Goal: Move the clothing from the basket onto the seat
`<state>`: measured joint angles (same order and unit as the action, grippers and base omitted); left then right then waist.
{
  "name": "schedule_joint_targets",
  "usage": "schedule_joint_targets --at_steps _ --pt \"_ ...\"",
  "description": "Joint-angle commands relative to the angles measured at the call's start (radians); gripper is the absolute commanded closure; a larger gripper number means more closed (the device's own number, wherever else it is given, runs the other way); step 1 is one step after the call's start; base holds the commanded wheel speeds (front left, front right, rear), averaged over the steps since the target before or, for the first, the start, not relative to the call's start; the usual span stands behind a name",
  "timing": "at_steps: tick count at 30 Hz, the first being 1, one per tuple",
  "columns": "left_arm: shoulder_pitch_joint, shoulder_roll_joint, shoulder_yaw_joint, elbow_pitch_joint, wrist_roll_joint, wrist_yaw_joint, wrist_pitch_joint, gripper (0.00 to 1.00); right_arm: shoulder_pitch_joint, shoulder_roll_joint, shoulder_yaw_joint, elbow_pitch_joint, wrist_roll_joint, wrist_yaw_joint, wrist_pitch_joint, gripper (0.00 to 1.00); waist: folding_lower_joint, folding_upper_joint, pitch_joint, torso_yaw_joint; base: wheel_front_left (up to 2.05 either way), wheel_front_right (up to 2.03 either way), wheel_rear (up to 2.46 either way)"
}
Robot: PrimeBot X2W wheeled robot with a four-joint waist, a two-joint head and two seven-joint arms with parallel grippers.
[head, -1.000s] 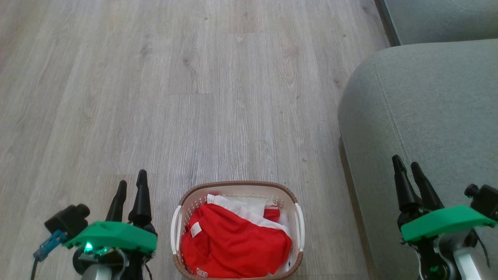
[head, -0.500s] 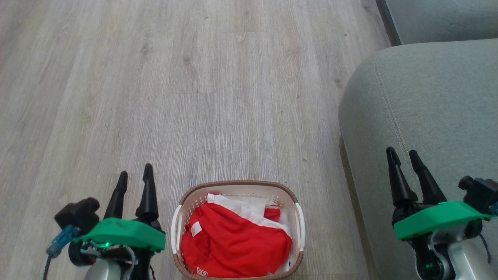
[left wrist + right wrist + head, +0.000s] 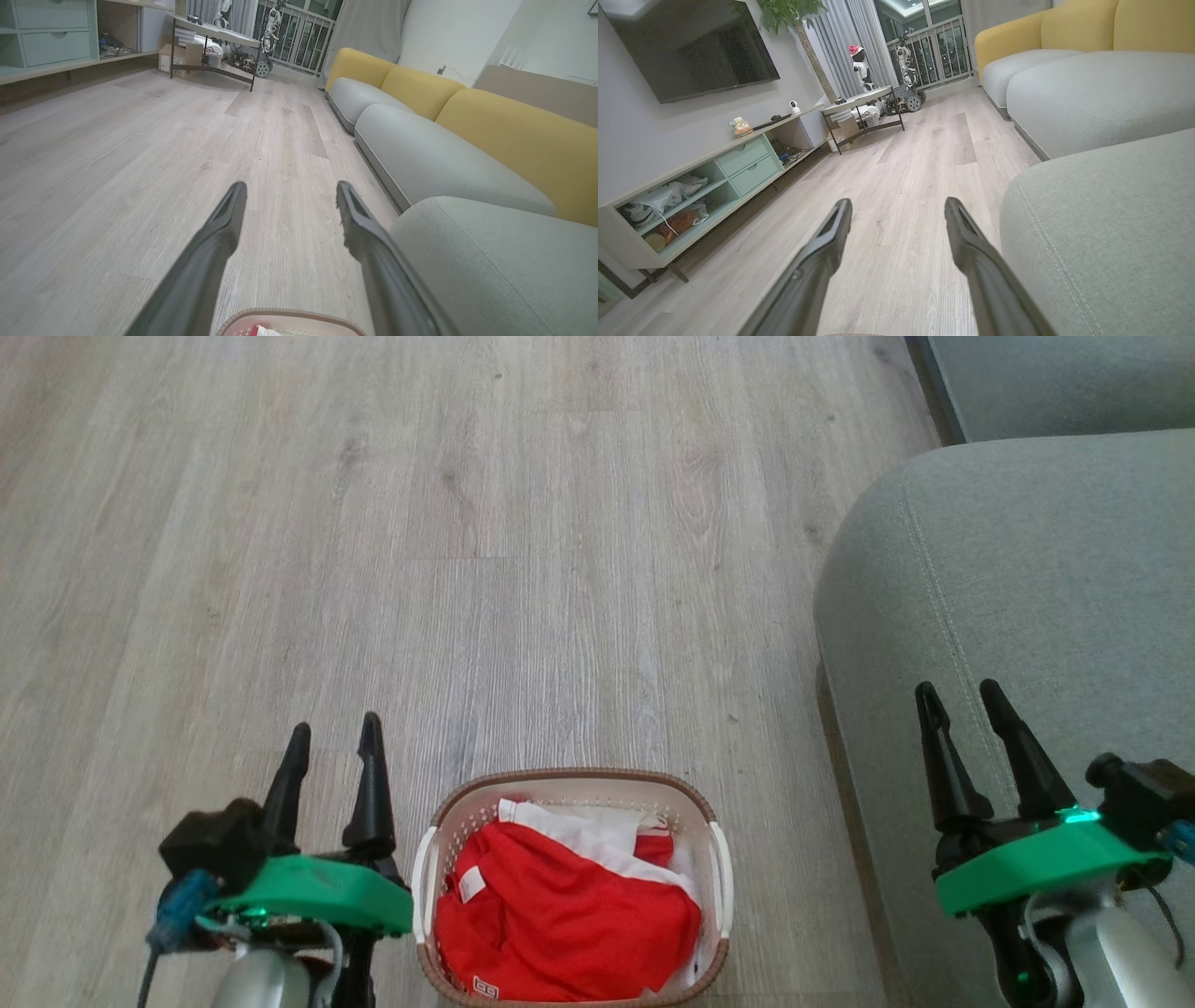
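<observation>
Red clothing (image 3: 560,924) with white panels and a small white label lies bunched in the cream basket (image 3: 569,780), which stands on the wood floor at the bottom centre of the head view. The brown rim of the basket (image 3: 289,313) also peeks in at the bottom of the left wrist view. My left gripper (image 3: 334,737) hovers open just left of the basket, holding nothing. My right gripper (image 3: 959,700) is open and empty above the grey-green seat (image 3: 1046,569) at the right. The left gripper (image 3: 289,191) and right gripper (image 3: 899,207) both point along the floor.
A second sofa cushion (image 3: 1055,378) lies beyond the seat, with yellow backrests (image 3: 509,121) behind. Open wood floor (image 3: 420,569) stretches ahead and left. Far off stand a low TV cabinet (image 3: 705,182) and a small metal table (image 3: 861,105).
Both grippers have crept forward, upward in the head view. The left one has also drifted right toward the basket. The basket and clothing have not moved.
</observation>
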<state>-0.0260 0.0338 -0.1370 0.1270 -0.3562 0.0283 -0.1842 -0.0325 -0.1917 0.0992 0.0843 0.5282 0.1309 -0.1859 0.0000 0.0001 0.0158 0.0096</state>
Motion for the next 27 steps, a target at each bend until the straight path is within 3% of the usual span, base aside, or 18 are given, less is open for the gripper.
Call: schedule_joint_targets --at_steps 1,22,27 --pt "-0.059 0.014 0.017 -0.046 0.039 0.008 -0.018 0.00 -0.055 -0.025 0.020 -0.047 -0.034 0.000 -0.016 0.00 0.0000 -0.0001 0.001 0.000 0.00 0.00 0.00" --pt "-0.063 0.016 -0.016 -0.094 0.277 0.039 -0.077 0.00 -0.062 -0.052 0.056 -0.085 -0.237 0.000 -0.075 0.00 0.0000 -0.0001 0.008 -0.004 0.00 0.00 0.00" --pt "-0.061 0.016 -0.017 -0.092 0.276 0.042 -0.078 0.00 -0.061 -0.052 0.056 -0.084 -0.239 0.000 -0.076 0.00 0.0000 -0.0001 0.007 -0.006 0.00 0.00 0.00"
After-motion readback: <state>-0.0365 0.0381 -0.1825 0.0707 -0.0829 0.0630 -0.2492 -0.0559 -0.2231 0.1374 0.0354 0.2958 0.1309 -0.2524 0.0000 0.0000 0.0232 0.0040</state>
